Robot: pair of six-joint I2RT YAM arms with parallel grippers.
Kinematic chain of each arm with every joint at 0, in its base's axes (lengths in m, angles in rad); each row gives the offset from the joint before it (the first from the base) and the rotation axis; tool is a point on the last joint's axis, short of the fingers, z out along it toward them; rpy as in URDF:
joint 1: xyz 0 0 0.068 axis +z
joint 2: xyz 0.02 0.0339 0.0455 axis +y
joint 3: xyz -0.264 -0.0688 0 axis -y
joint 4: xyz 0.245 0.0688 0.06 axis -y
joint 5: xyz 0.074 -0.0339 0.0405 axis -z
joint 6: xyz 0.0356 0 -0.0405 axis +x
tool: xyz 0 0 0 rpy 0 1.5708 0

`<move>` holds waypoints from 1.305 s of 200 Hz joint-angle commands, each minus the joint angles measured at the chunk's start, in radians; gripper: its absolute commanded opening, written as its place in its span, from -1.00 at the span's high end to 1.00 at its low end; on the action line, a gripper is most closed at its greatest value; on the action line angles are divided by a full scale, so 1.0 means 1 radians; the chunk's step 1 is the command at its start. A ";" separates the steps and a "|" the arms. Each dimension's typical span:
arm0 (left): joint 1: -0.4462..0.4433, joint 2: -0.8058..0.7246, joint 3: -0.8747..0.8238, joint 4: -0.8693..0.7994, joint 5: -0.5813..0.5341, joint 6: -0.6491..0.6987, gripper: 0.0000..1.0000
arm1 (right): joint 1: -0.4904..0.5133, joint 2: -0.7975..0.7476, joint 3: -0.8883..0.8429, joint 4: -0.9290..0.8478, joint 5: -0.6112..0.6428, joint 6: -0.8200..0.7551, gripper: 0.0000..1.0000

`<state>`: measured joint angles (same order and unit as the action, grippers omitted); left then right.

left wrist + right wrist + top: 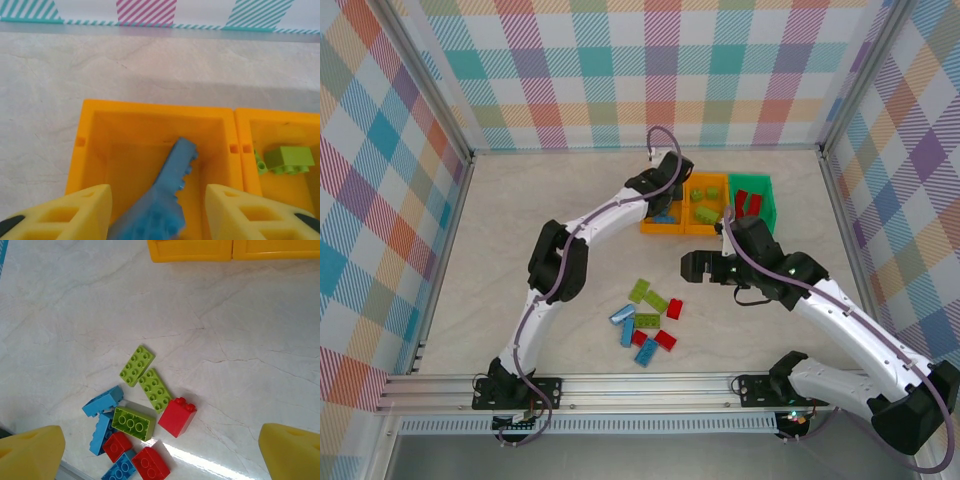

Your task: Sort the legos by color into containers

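My left gripper hangs open over the left orange container. A blurred blue lego lies slanted between its fingers, clear of both pads. In the top view that gripper sits at the bin's far side. The middle orange container holds lime legos; the green container holds red ones. My right gripper is wide open and holds nothing. It hovers over bare table between the bins and a loose pile: lime legos, a red lego, blue legos.
The pile lies on the pale table between the two arm bases, in front of the bins. The bins stand side by side near the back wall. Bare tabletop stretches to the left of them.
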<state>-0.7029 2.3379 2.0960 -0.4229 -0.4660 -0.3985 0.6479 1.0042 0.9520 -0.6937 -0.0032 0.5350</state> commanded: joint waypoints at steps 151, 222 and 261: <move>-0.101 -1.532 -1.076 -0.232 0.223 0.467 -0.82 | 0.065 0.304 -0.004 -0.005 0.014 0.174 -0.92; -0.101 -1.911 -1.450 -0.123 0.625 0.976 -1.00 | 0.261 0.556 0.052 0.004 0.135 0.479 -0.84; -0.101 -1.839 -1.439 -0.222 0.689 1.079 -1.00 | 0.269 0.568 -0.031 0.130 0.139 0.540 -0.32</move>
<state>-0.8009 0.4763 0.6460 -0.6136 0.1341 0.5560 0.9176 1.5818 0.9607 -0.6380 0.0967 0.9947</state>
